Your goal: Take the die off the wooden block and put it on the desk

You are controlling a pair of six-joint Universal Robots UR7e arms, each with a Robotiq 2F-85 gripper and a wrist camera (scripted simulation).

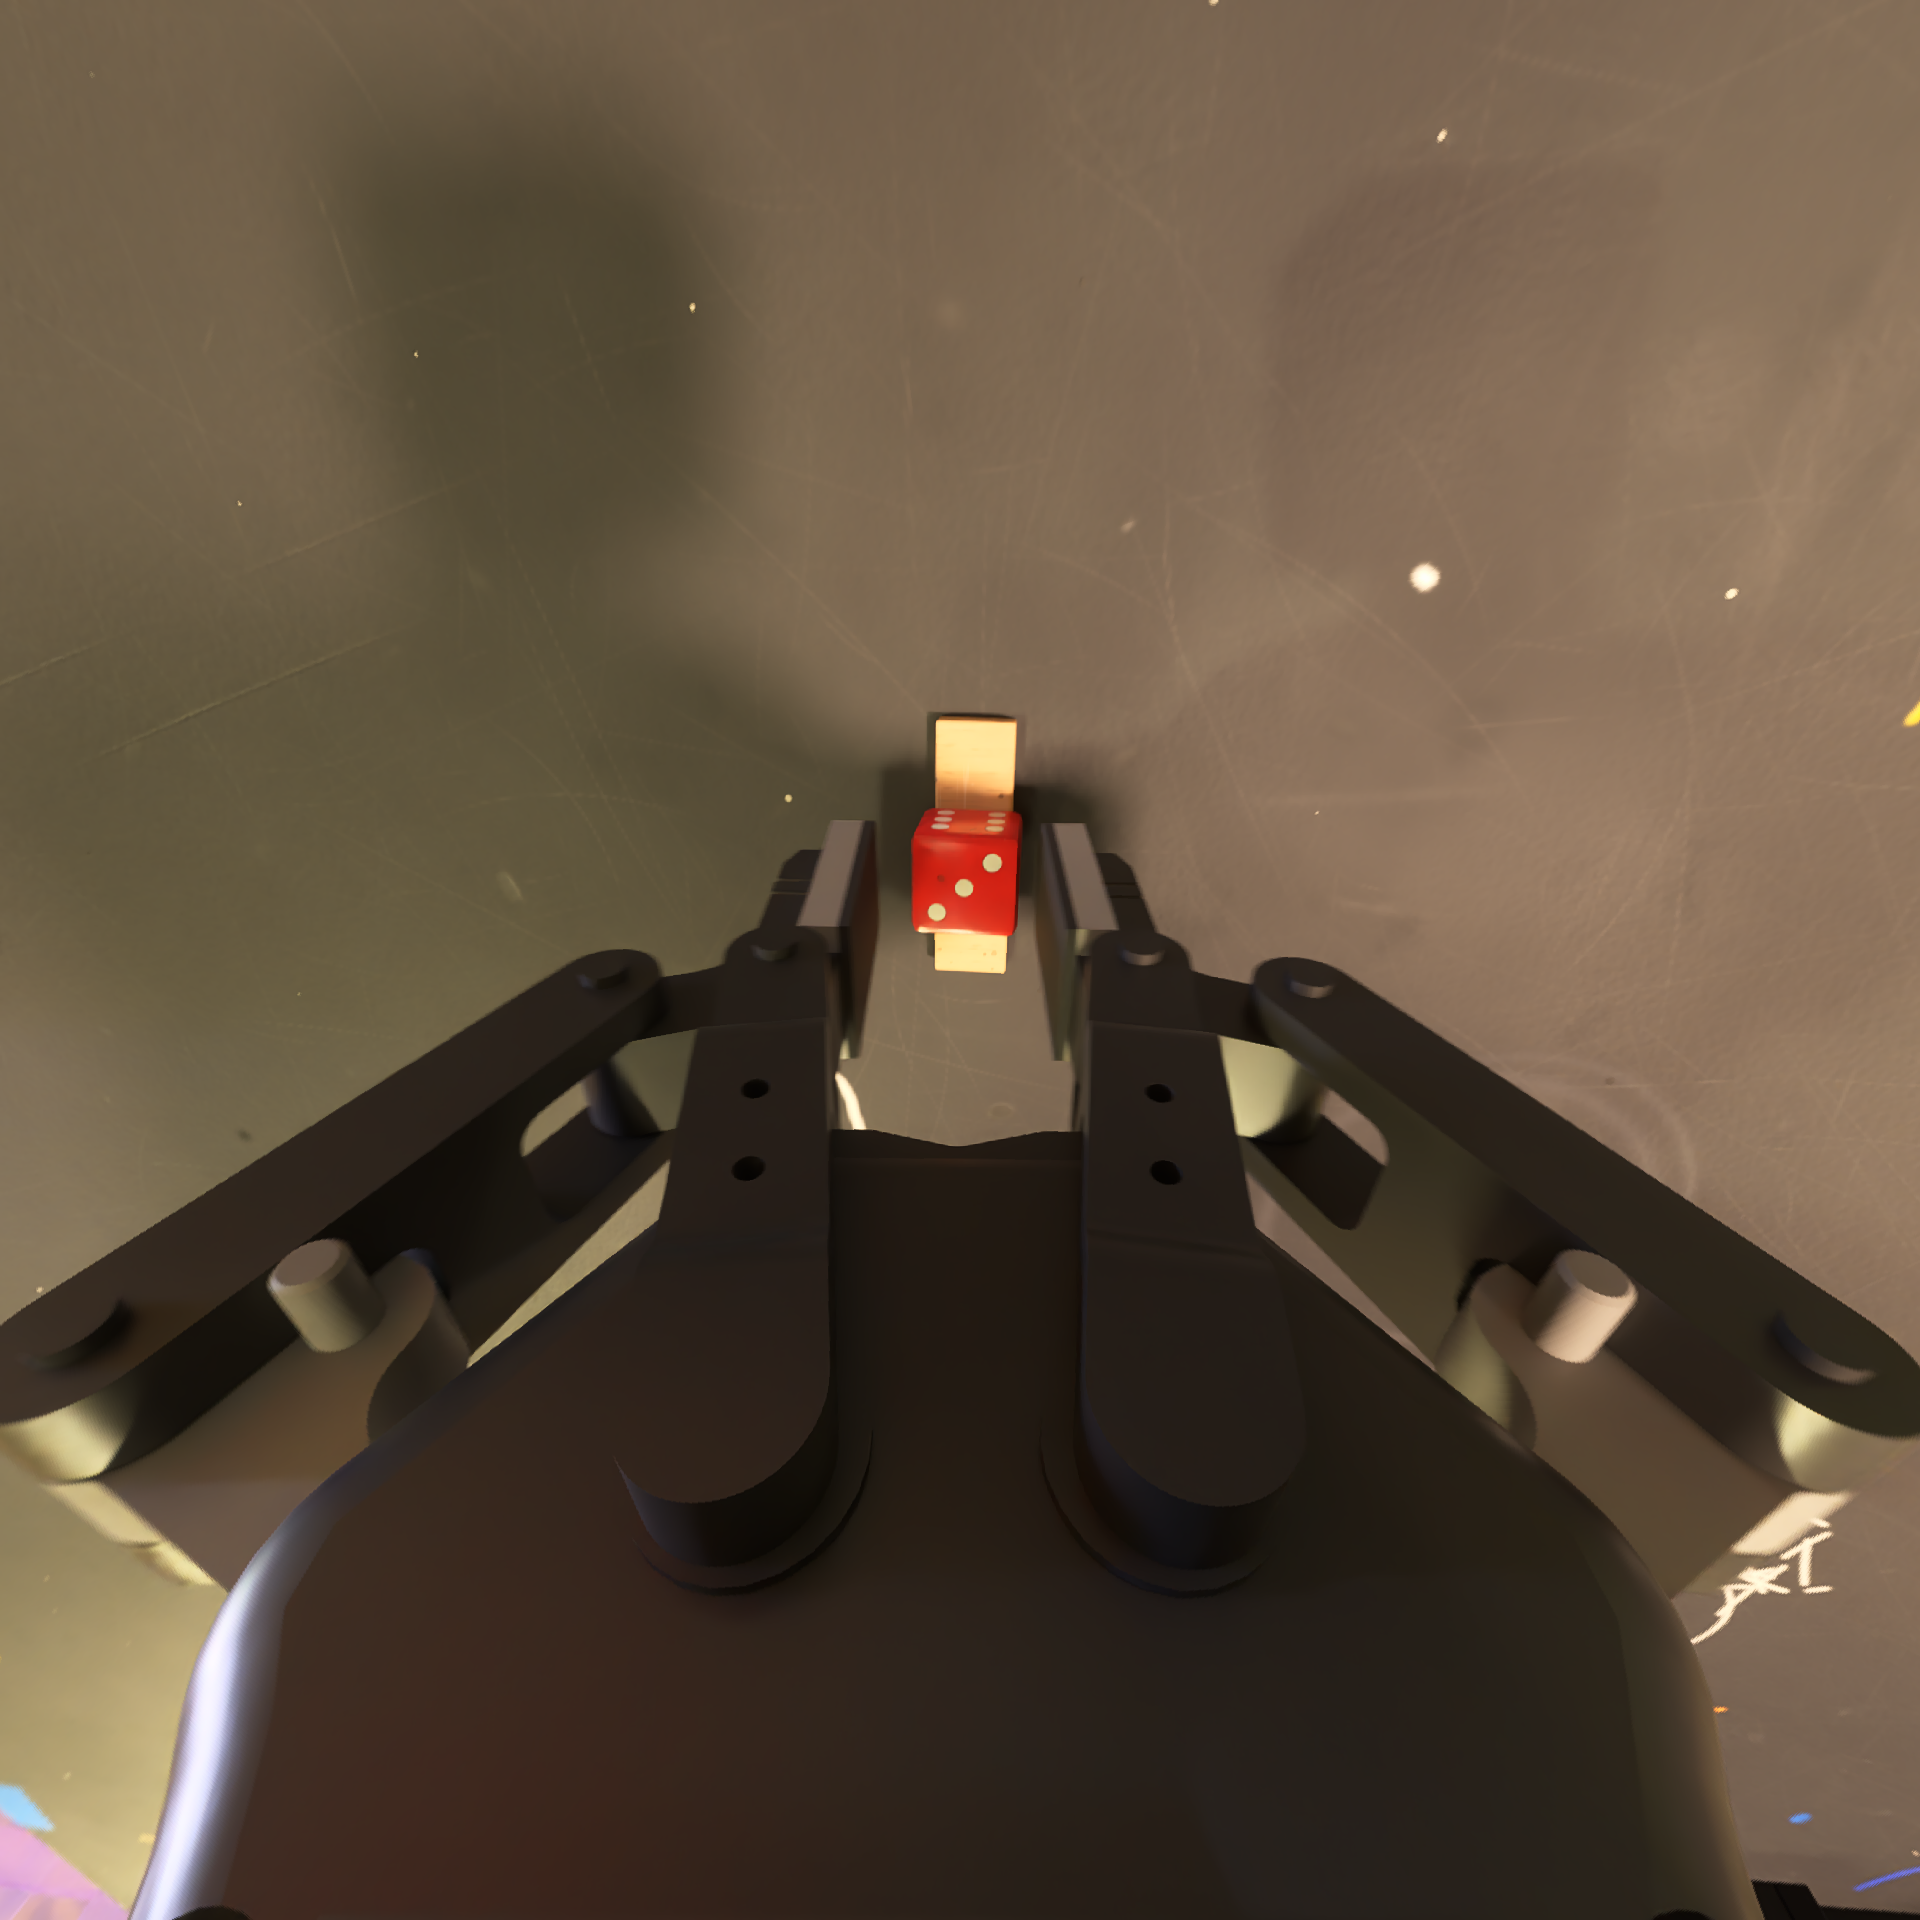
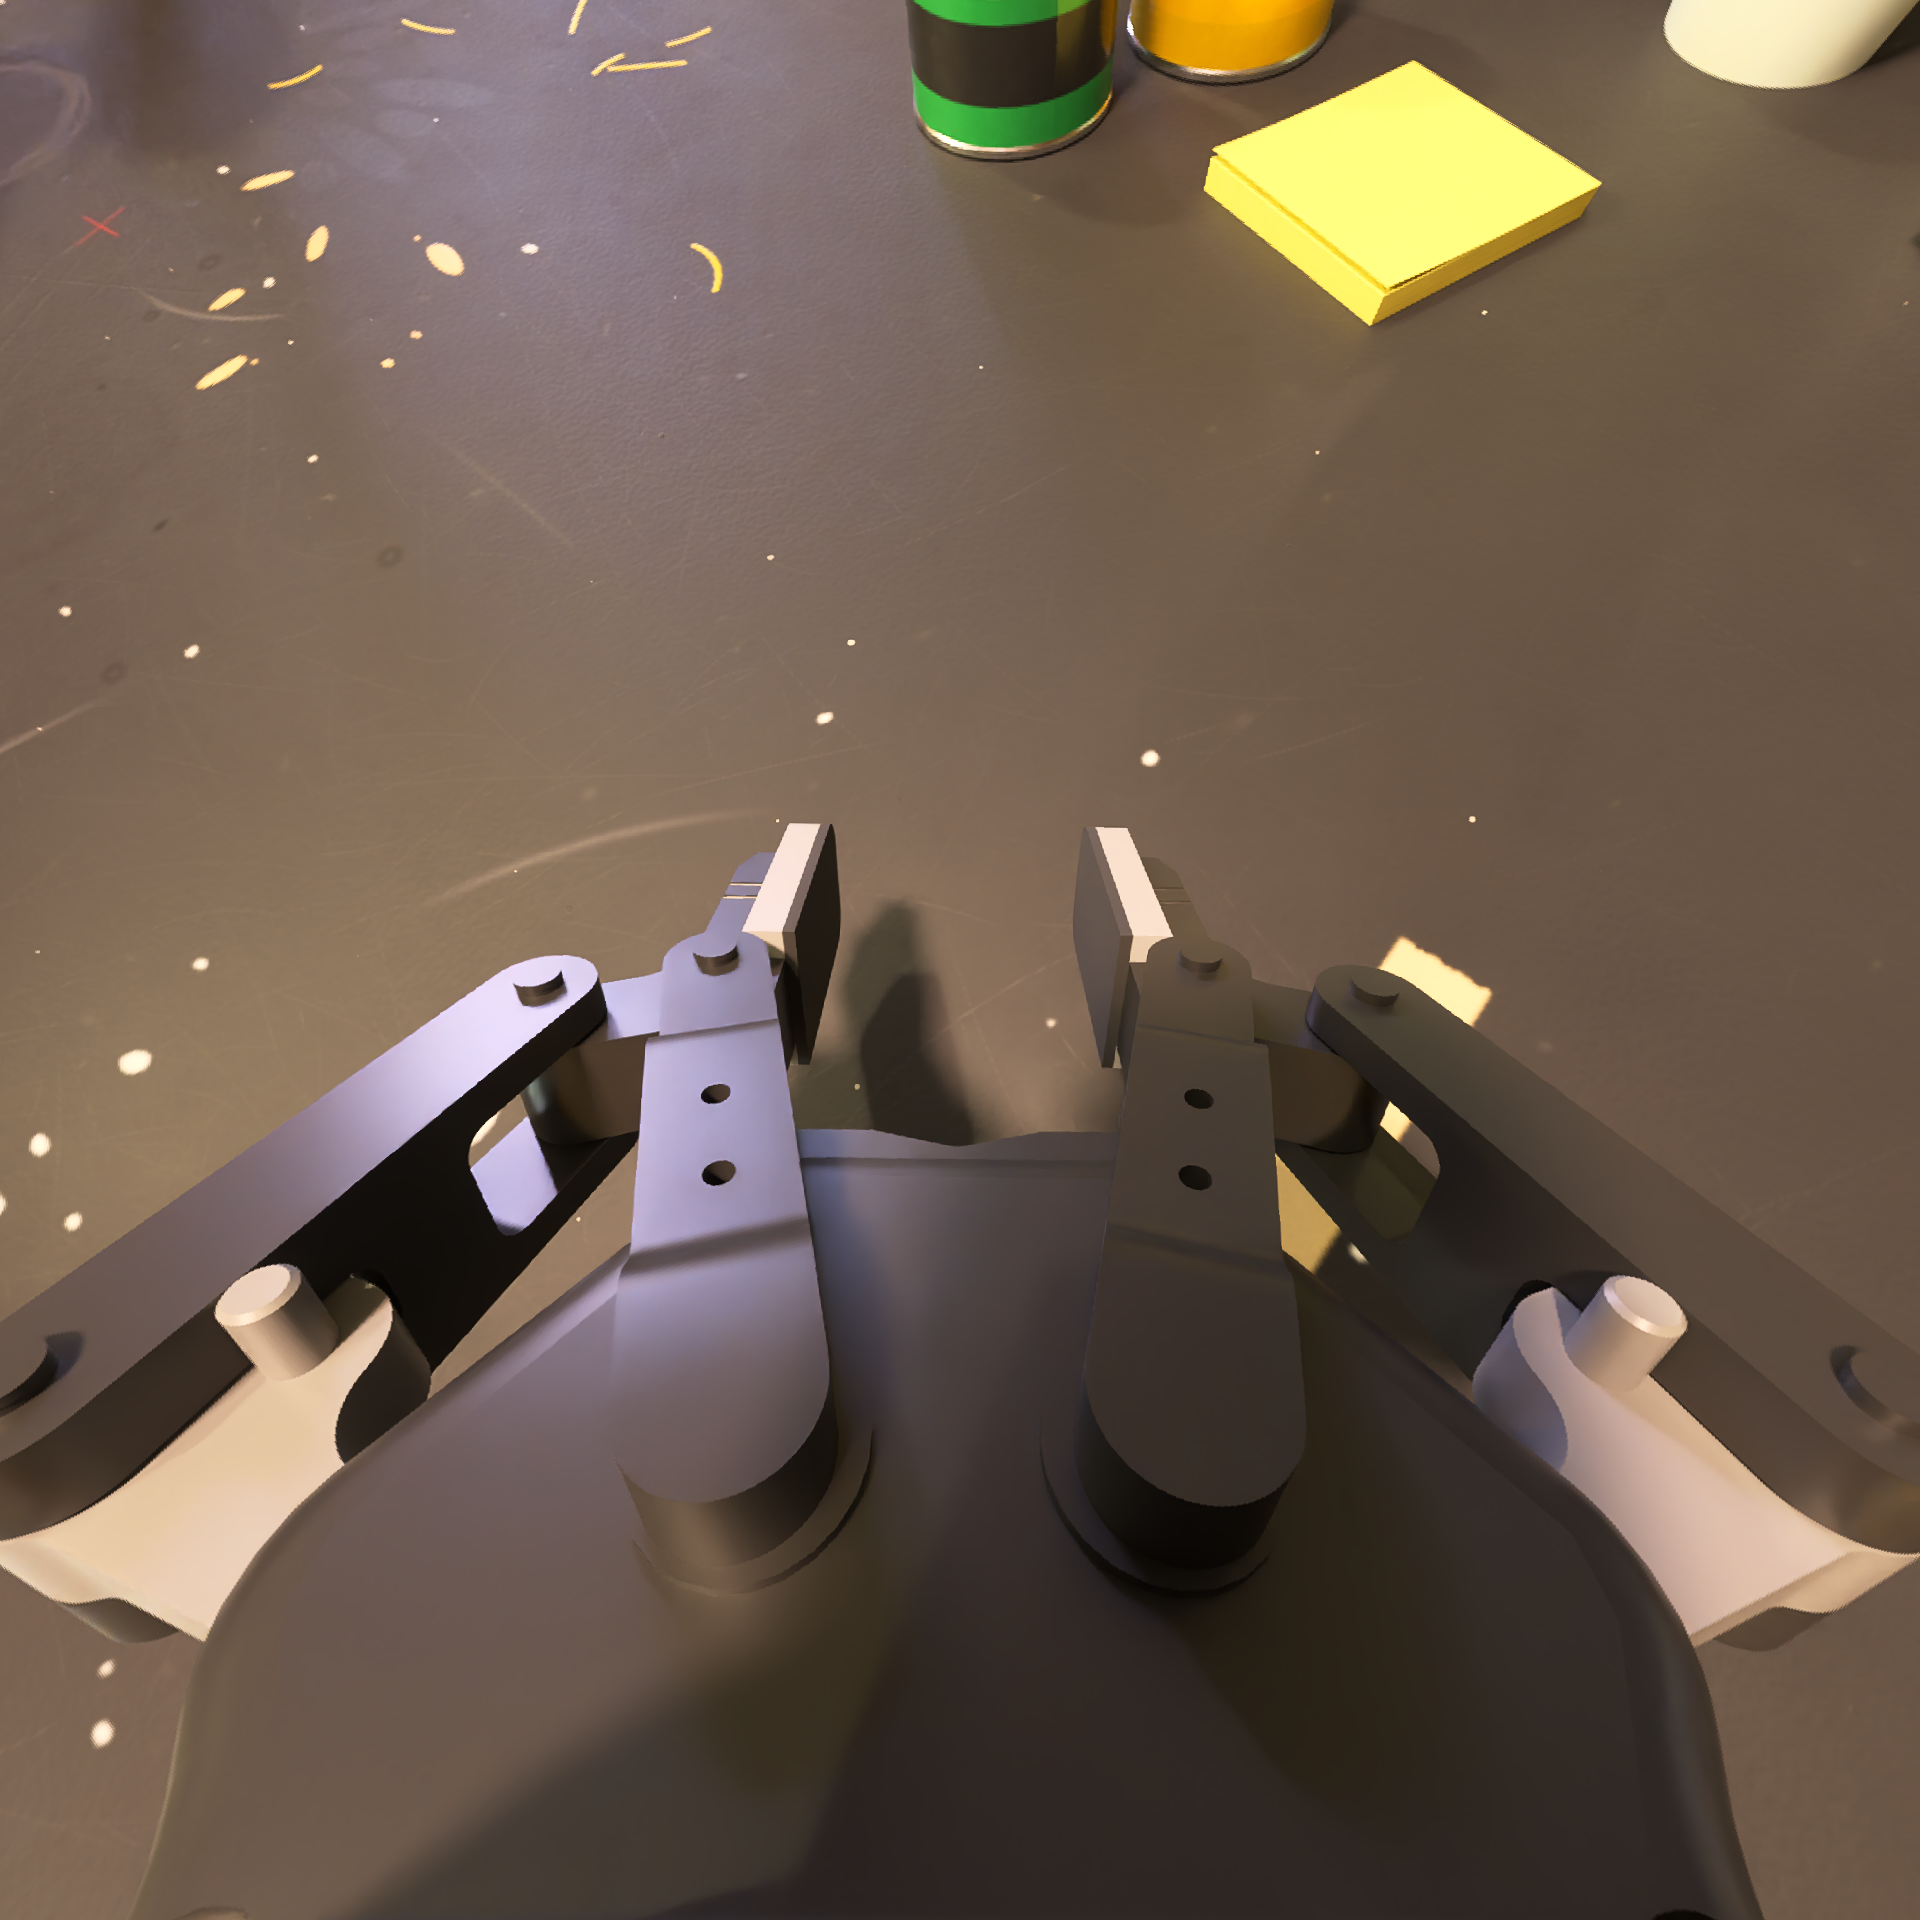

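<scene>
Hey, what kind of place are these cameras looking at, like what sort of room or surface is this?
Probably a craft or workshop desk: a scuffed, paint-flecked dark desk with two paint-style cans, green-banded and orange, and a yellow sticky-note pad.

This looks like a workshop or craft room. The dark desk (image 2: 935,499) is scratched and dotted with white and yellow paint marks, like a place where people make things. At the far edge stand a green and black can (image 2: 1013,78) and an orange can (image 2: 1231,36), which may hold paint, with a yellow pad of sticky notes (image 2: 1403,187) just beside them.
</scene>
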